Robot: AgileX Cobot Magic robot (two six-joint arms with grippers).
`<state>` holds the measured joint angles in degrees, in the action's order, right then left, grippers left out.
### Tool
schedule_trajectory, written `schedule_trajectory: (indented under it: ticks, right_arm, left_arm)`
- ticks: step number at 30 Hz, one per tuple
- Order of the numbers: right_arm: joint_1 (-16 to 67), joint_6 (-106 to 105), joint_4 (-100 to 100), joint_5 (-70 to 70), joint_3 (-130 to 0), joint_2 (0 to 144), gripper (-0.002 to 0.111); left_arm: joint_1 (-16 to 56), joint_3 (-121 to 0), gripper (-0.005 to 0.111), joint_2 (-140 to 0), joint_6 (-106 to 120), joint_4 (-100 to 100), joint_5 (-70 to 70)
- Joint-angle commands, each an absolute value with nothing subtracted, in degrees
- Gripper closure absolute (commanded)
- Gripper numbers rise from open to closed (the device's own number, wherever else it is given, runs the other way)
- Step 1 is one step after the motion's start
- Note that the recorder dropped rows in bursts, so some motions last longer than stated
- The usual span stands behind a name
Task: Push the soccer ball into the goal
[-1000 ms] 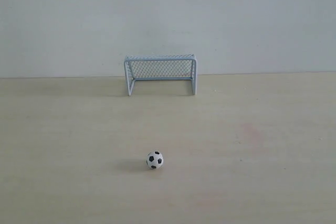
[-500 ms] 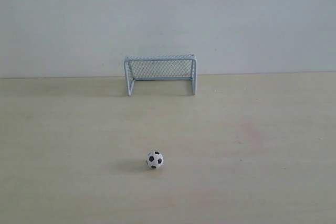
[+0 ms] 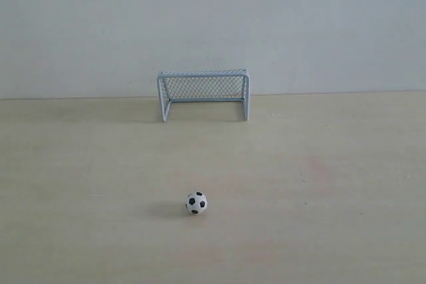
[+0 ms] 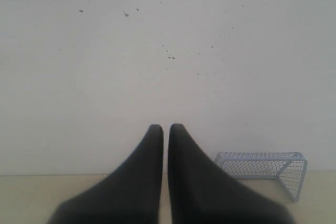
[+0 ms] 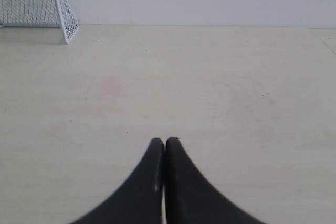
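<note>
The soccer ball [image 3: 196,202], white with black patches, rests on the pale wooden table well in front of the goal [image 3: 203,93], which stands at the table's far edge against the wall. Neither arm shows in the exterior view. In the left wrist view my left gripper [image 4: 165,127] has its black fingers together with only a thin slit between them, nothing held, and the goal [image 4: 262,170] sits beyond it to one side. My right gripper [image 5: 165,141] is shut and empty above bare table, with a corner of the goal [image 5: 37,6] far off. Both wrist views miss the ball.
A plain white wall [image 3: 213,24] with a few dark specks rises behind the goal. The light wooden tabletop [image 3: 319,177] stretches wide on both sides of the ball and the goal.
</note>
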<state>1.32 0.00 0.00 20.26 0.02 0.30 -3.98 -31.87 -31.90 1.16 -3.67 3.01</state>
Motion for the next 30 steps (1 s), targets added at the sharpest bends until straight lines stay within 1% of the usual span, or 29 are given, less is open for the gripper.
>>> schedule_trajectory:
  ticks: [1, 5, 9, 11, 13, 14, 17, 20, 22, 28, 30]
  right_arm:
    - [1.17, 0.00, -0.33, 19.54, 0.00, 0.00, 0.108]
    - [1.17, 0.00, -0.33, 19.54, 0.00, 0.00, 0.108]
    - [1.17, 0.00, -0.33, 19.54, 0.00, 0.00, 0.108]
    - [1.17, 0.00, -0.33, 19.94, 0.00, 0.00, 0.108]
    - [1.17, 0.00, -0.33, 19.94, 0.00, 0.00, 0.108]
    - [1.17, 0.00, -0.33, 19.94, 0.00, 0.00, 0.108]
    - [1.17, 0.00, -0.33, 19.94, 0.00, 0.00, 0.108]
    - [1.17, 0.00, -0.33, 19.94, 0.00, 0.00, 0.108]
    - [1.17, 0.00, -0.33, 19.94, 0.00, 0.00, 0.108]
    - [1.17, 0.00, -0.33, 19.94, 0.00, 0.00, 0.108]
    - [1.17, 0.00, -0.33, 19.94, 0.00, 0.00, 0.108]
  left_arm:
    - [-3.50, -32.38, 0.102, -32.28, 0.77, -4.05, 2.68]
    - [-3.28, -32.81, 0.102, -35.92, 0.77, -4.05, 3.94]
    - [-3.28, -39.76, 0.102, -42.93, 5.49, -4.27, 14.59]
    - [-3.28, -44.18, 0.102, -47.70, 14.60, -9.11, 20.80]
    - [-3.28, -48.07, 0.102, -52.35, 30.83, -20.12, 27.74]
    - [-3.28, -50.58, 0.102, -55.37, 43.93, -29.95, 33.43]
    - [-3.28, -53.48, 0.102, -59.58, 61.45, -41.09, 43.73]
    - [-3.28, -55.75, 0.102, -63.50, 73.15, -47.02, 51.37]
    - [-3.28, -57.29, 0.102, -65.68, 76.66, -47.26, 53.82]
    - [-3.28, -61.88, 0.102, -73.63, 76.80, -46.87, 54.23]
    - [-3.22, -63.33, 0.102, -76.47, 76.80, -47.11, 56.67]
